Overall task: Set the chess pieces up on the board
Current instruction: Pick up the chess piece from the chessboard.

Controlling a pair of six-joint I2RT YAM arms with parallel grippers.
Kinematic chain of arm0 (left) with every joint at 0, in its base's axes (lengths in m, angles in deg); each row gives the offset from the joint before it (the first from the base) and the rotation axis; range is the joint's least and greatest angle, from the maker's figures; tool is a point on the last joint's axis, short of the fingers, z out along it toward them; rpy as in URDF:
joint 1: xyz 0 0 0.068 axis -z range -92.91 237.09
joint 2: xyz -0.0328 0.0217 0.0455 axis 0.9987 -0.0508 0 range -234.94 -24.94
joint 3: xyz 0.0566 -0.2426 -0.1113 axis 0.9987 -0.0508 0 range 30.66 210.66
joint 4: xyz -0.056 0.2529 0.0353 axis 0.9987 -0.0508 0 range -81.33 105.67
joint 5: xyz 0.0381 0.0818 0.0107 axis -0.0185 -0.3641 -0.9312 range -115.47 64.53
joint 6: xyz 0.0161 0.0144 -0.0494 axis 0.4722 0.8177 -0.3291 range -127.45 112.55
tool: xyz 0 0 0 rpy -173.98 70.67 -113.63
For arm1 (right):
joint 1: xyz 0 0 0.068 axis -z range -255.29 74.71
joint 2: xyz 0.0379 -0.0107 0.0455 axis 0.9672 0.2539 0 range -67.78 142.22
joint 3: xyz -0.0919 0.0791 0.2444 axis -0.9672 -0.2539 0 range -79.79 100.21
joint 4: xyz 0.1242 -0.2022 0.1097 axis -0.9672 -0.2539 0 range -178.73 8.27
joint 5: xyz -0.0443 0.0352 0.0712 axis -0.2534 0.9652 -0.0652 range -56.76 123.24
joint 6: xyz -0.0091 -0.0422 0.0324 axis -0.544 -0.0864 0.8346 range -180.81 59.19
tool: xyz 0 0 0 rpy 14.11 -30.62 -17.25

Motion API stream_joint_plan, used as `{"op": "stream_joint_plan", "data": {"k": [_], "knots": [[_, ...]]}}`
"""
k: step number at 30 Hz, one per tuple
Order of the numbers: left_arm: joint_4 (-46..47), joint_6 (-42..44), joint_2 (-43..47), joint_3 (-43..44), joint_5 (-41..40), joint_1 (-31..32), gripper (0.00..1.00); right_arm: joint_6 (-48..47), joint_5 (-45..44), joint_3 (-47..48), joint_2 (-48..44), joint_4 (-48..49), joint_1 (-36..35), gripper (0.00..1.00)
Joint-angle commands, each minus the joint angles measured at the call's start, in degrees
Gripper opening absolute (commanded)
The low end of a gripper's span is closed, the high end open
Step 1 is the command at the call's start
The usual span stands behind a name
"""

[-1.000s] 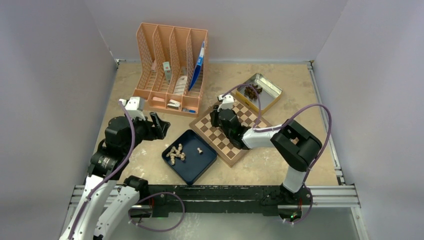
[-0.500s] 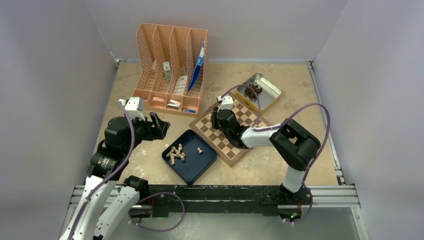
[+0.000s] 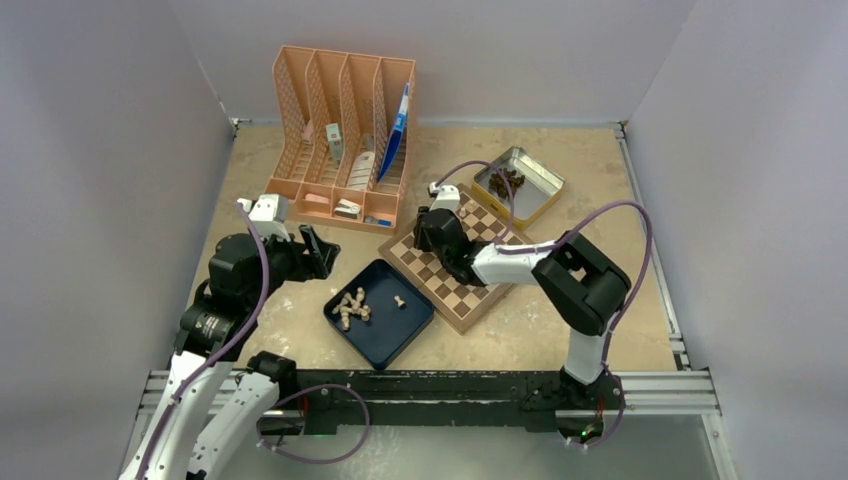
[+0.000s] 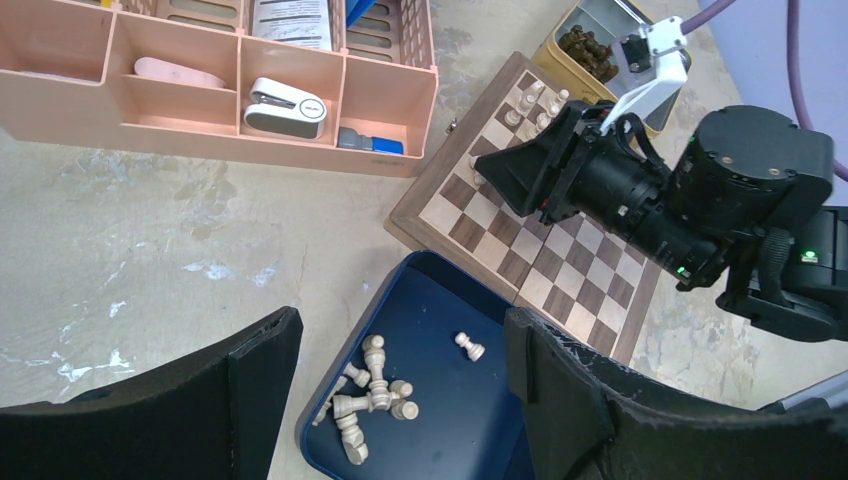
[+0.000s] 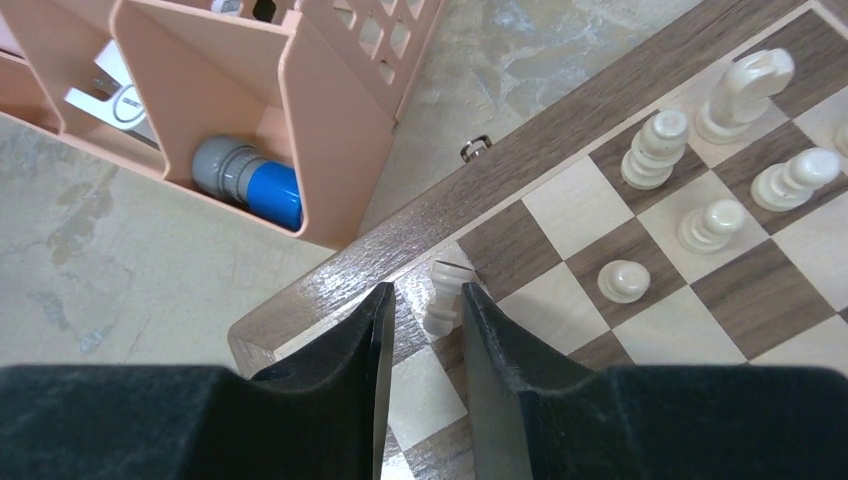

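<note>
The board (image 3: 457, 296) lies at an angle at mid-table, and shows in the left wrist view (image 4: 560, 272) and the right wrist view (image 5: 505, 178). Several pale chess pieces (image 5: 660, 150) stand near its far edge. My right gripper (image 5: 425, 300) is low over the board's left corner. Its jaws stand a little apart around one pale piece (image 5: 443, 298), which leans on the right finger with a gap to the left finger. My left gripper (image 4: 400, 400) is open and empty above the table, behind and to the left of the blue tray (image 4: 470, 420). The tray holds a heap of pale pieces (image 4: 375, 390) and a lone pawn (image 4: 467, 346).
A peach desk organiser (image 3: 340, 140) with a stapler (image 4: 285, 105) stands at the back left, close to the board's corner (image 5: 250, 120). A silver tin (image 3: 540, 190) of dark pieces sits behind the board. The right arm (image 4: 740, 190) lies across the board.
My right gripper has moved down slightly over the board's left corner. The left arm and the tray's pieces have not moved.
</note>
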Motion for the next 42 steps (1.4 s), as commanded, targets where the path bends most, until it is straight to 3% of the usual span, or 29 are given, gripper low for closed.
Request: {"op": "stream_joint_plan", "data": {"k": [1,10,22,31,39,42], "knots": [[2.18,1.09,0.24,-0.20,0.37,0.15,0.74,1.88,-1.35,3.40,1.76,-2.36,-0.17,0.34],[2.22,1.07,0.59,-0.20,0.11,0.15,0.74,2.15,-4.70,6.55,5.38,-6.28,-0.61,0.34],[2.34,0.81,0.83,-0.37,-0.21,0.15,0.74,0.45,-8.28,8.68,6.50,-11.95,-1.42,0.16],[8.25,4.38,2.48,-4.20,6.76,0.15,0.72,-2.42,6.91,7.14,-2.41,-16.18,-1.34,0.15],[13.15,7.13,-1.71,-4.42,24.30,0.15,0.70,-6.70,21.53,4.39,-12.88,-21.80,-1.34,0.15],[19.03,10.57,-2.20,-6.92,33.01,0.15,0.69,-9.55,29.76,3.27,-17.11,-23.49,-1.34,0.16]]}}
